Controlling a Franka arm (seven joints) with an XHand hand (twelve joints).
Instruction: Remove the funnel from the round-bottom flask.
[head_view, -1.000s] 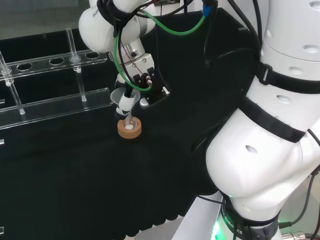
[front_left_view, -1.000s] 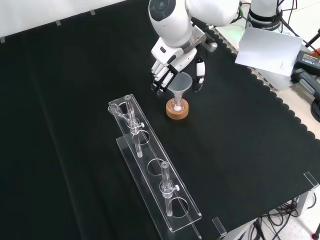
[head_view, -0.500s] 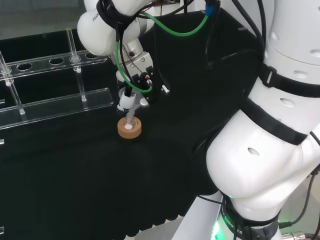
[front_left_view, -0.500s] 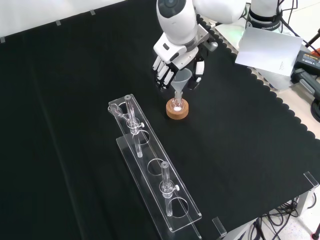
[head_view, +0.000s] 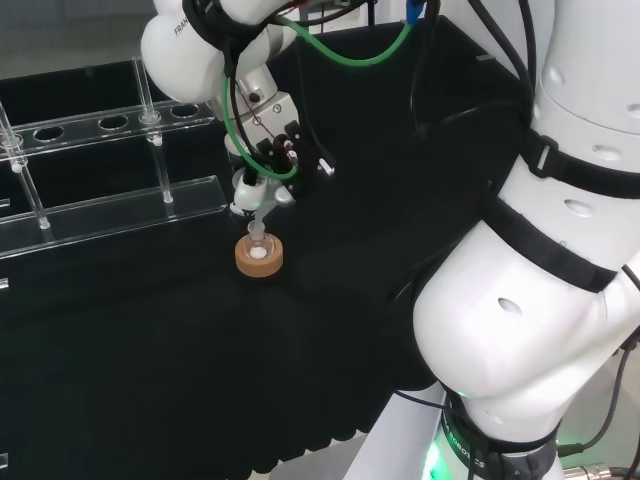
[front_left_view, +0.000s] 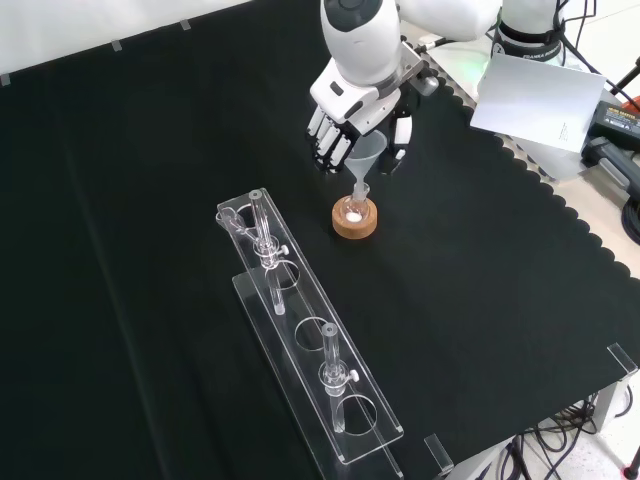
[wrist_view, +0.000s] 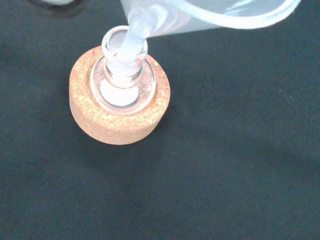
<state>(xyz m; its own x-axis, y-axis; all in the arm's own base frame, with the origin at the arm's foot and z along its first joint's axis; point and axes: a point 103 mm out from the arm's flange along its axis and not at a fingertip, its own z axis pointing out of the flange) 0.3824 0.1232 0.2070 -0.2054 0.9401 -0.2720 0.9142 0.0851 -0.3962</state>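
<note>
A small round-bottom flask (front_left_view: 354, 206) with white powder in it sits in a cork ring stand (front_left_view: 355, 221) on the black cloth. A clear funnel (front_left_view: 367, 156) hangs above it, tilted, pinched between the fingers and thumb of my hand (front_left_view: 349, 112). In the wrist view the funnel's (wrist_view: 215, 14) stem reaches down to the mouth of the flask's neck (wrist_view: 124, 51), with the cork ring (wrist_view: 119, 122) below. In the head view my hand (head_view: 268, 150) holds the funnel (head_view: 254, 196) over the cork ring (head_view: 259, 257).
A long clear tube rack (front_left_view: 310, 345) with a few glass tubes lies close beside the cork ring; it also appears in the head view as the rack (head_view: 110, 205). A white sheet (front_left_view: 535, 95) lies past the cloth's scalloped edge.
My hand has risen with the funnel. The funnel's stem has slid up the flask's neck, leaving the flask and cork ring where they stood.
</note>
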